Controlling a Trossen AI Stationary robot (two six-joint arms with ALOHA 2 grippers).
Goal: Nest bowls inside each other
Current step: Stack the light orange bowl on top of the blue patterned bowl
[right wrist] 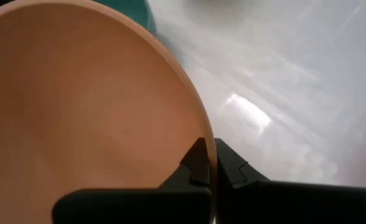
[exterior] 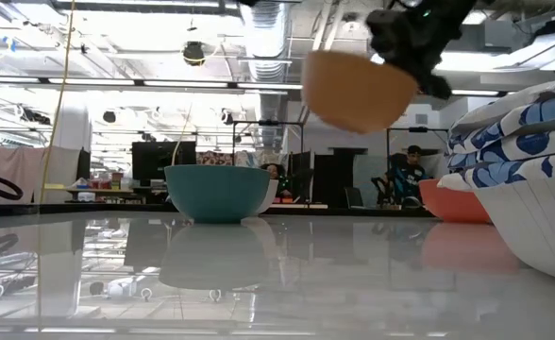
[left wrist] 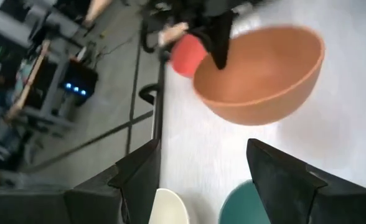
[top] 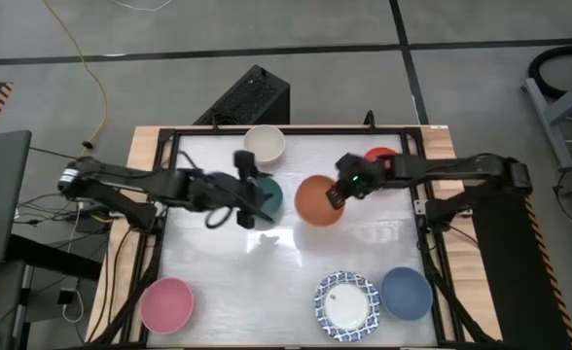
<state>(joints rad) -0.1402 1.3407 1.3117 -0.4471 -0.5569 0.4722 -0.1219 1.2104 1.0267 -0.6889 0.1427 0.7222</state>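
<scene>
My right gripper [right wrist: 209, 163] pinches the rim of the orange bowl [top: 318, 200], holding it in the air above the white table [top: 267, 272], beside the dark green bowl [top: 265, 197]. My left gripper [left wrist: 201, 180] hangs over the green bowl, fingers spread, holding nothing. The cream-white bowl [top: 264, 144] sits just behind; the red bowl [top: 381, 156] lies near the right arm.

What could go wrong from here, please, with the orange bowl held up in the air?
1. The right hand pinches the orange bowl only by its rim, well above the table; it could slip or swing.
2. The open left hand sits over the dark green bowl, so lowering the orange one there might strike it.
</scene>
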